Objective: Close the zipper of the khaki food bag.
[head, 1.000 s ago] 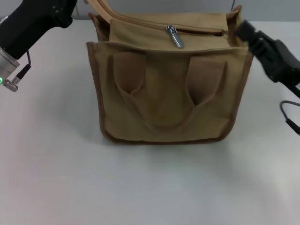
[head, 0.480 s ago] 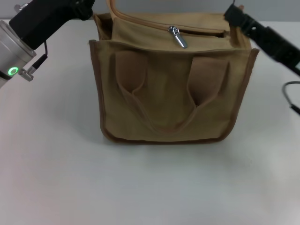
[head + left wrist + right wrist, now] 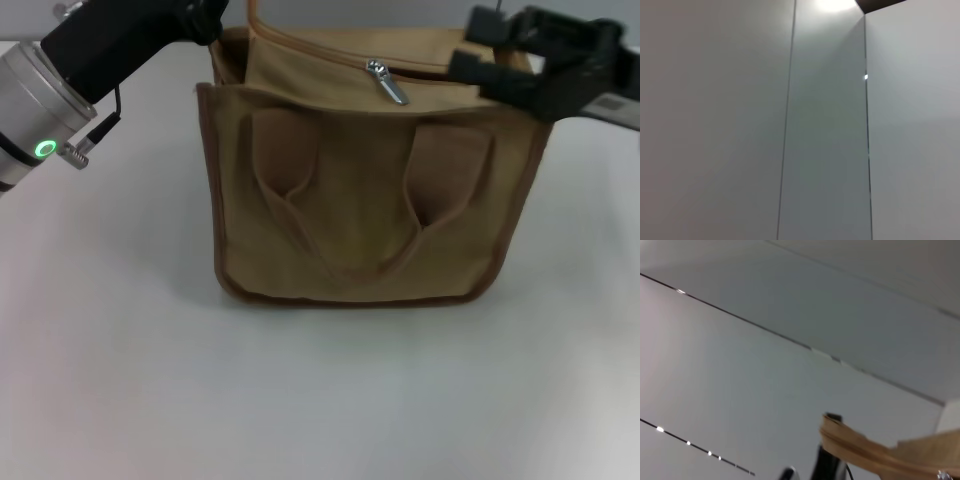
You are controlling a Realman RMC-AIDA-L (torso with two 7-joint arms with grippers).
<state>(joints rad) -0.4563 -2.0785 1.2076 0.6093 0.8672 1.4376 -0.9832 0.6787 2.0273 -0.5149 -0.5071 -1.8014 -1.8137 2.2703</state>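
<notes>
- The white table (image 3: 120, 380) lies under everything, and its bare surface fills the near part of my head view.
- The khaki food bag (image 3: 365, 200) stands upright on it, about the middle of my view, front pocket toward me. Its two wide handle straps hang down the front face and meet in a low loop. Darker brown piping runs along its edges.
- My left arm (image 3: 70, 75) reaches in from the left, a dark sleeve over a silver cuff with a green light. Its far end sits at the bag's upper left corner, by the raised strap there.
- My left gripper is at that corner, and its fingers are nearly closed, most likely on the raised strap. My left wrist view shows only pale wall panels.
- My right gripper (image 3: 480, 55) is at the bag's upper right corner, over the top panel. Its two black fingers (image 3: 495, 85) stand spread apart with a gap between them, pointing along the panel toward the pull tab. I see nothing gripped between them.
- The zipper (image 3: 330, 58) runs along the top panel from the left corner toward the right.
- Its silver pull tab (image 3: 386, 82) lies near the middle of the panel, tilted toward me, just left of my right fingertips and apart from them.
- A curved edge of tan strap (image 3: 865, 450) shows in my right wrist view.
</notes>
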